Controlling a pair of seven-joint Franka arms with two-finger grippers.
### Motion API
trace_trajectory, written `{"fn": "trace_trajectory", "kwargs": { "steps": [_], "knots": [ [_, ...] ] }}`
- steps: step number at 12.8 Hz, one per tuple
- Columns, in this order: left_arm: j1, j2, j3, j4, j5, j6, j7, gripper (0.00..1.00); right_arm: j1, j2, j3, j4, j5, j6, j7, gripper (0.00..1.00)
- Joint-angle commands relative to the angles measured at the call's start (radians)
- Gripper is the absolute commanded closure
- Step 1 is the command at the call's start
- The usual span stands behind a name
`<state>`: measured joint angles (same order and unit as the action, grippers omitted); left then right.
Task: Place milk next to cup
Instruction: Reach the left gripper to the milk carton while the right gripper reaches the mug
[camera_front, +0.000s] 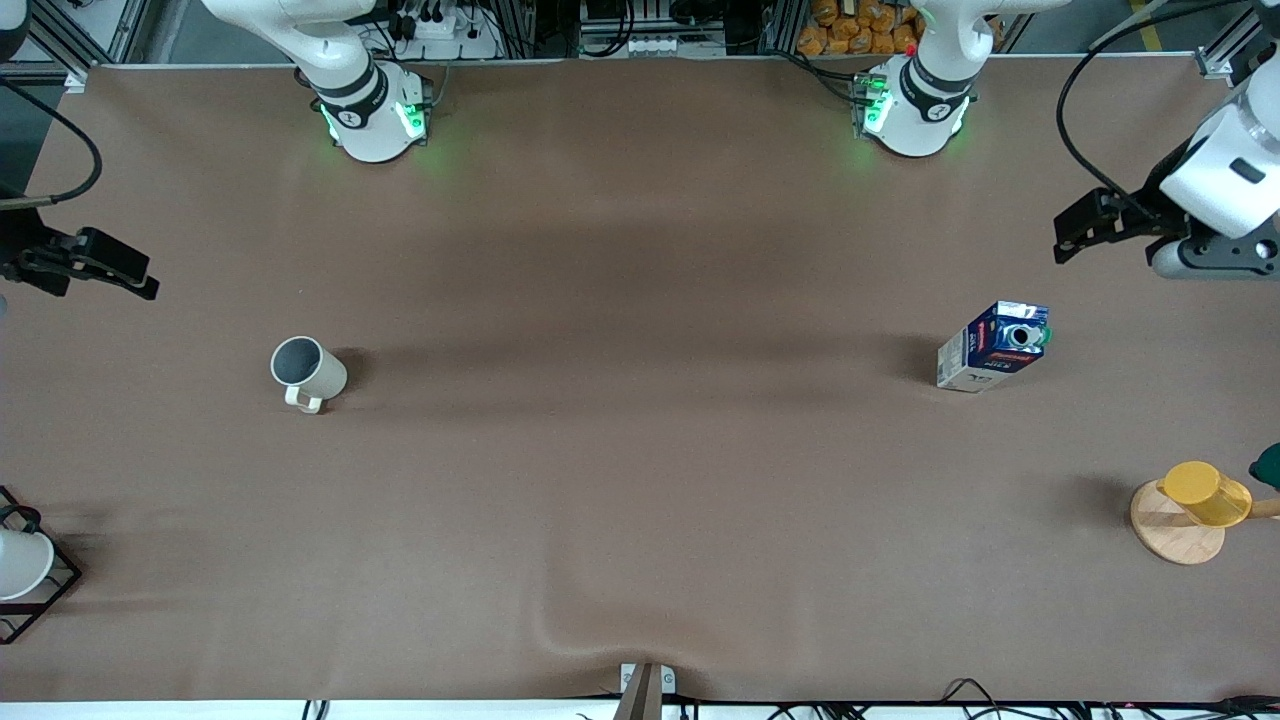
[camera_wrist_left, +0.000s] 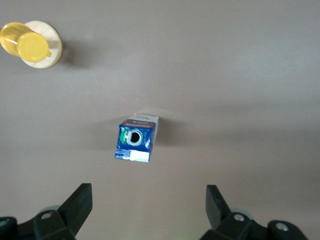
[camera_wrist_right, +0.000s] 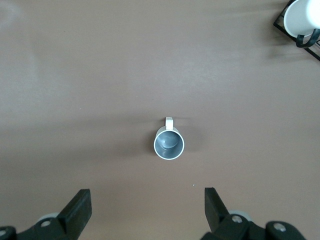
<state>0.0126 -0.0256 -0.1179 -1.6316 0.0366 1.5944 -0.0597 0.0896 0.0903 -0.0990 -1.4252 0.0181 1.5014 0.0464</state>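
Nothing is being held yet: the table (camera_front: 640, 480) is carrying the milk (camera_front: 992, 346) upright at the left arm's end, well apart from the cup (camera_front: 308, 372) at the right arm's end. The left gripper (camera_wrist_left: 149, 206) is hovering spread above the milk; dropping and pinching looks next. The right gripper (camera_wrist_right: 147, 207) is waiting spread above the cup.

Blue-and-white milk (camera_front: 992, 346), cream cup (camera_front: 308, 371)
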Motion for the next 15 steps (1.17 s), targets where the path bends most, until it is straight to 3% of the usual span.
{"fn": "trace_trajectory", "kwargs": {
  "steps": [1, 5, 11, 15],
  "knots": [
    [-0.002, 0.007, -0.011, -0.071, 0.062, 0.091, -0.015, 0.0, 0.019, 0.008, 0.001, -0.007, -0.004, 0.031, 0.021, 0.0],
    [0.004, 0.016, -0.011, -0.235, 0.059, 0.235, -0.037, 0.0, 0.045, 0.002, 0.001, -0.153, 0.0, 0.141, 0.007, 0.0],
    [0.024, 0.113, -0.011, -0.277, 0.06, 0.28, -0.031, 0.0, 0.065, 0.006, 0.002, -0.53, 0.013, 0.52, 0.003, 0.0],
    [0.072, 0.11, -0.014, -0.373, 0.054, 0.394, 0.003, 0.0, 0.055, 0.046, 0.001, -0.61, 0.013, 0.549, 0.001, 0.0]
  ]
}}
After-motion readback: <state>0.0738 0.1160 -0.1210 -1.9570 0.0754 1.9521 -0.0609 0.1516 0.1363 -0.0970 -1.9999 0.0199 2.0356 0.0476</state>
